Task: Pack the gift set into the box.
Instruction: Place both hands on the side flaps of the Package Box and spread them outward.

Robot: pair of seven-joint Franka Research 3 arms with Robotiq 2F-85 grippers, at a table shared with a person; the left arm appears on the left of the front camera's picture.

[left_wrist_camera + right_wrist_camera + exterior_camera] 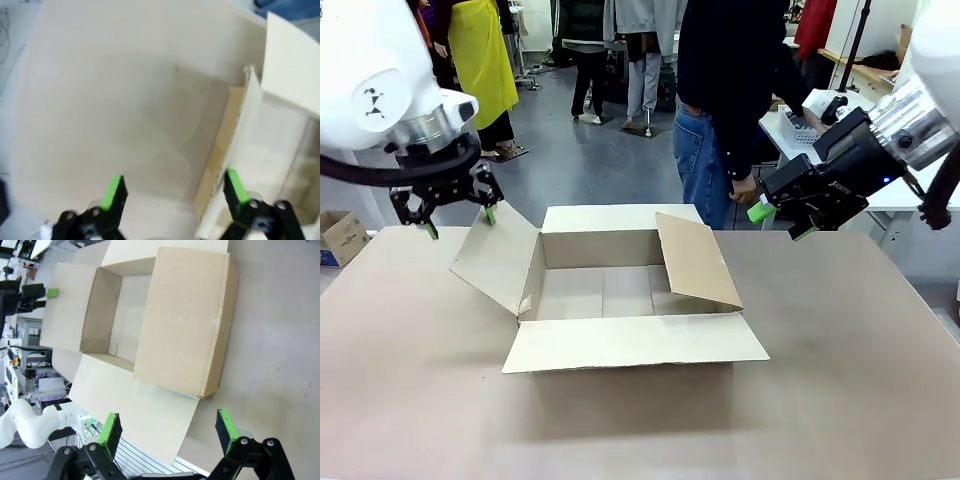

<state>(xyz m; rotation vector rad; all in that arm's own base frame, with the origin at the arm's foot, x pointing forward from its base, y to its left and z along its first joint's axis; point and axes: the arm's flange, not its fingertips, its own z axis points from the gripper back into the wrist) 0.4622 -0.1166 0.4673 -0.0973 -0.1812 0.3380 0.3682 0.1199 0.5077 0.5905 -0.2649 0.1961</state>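
The table (840,400) bears the box (630,345), its flaps open. A person (720,80) stands behind the box. The left gripper (460,222) hangs over its left flap and the right gripper (782,222) beyond its right side, both with fingers spread apart.

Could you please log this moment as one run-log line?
box open, empty | left gripper open, by left flap | right gripper open, right of box
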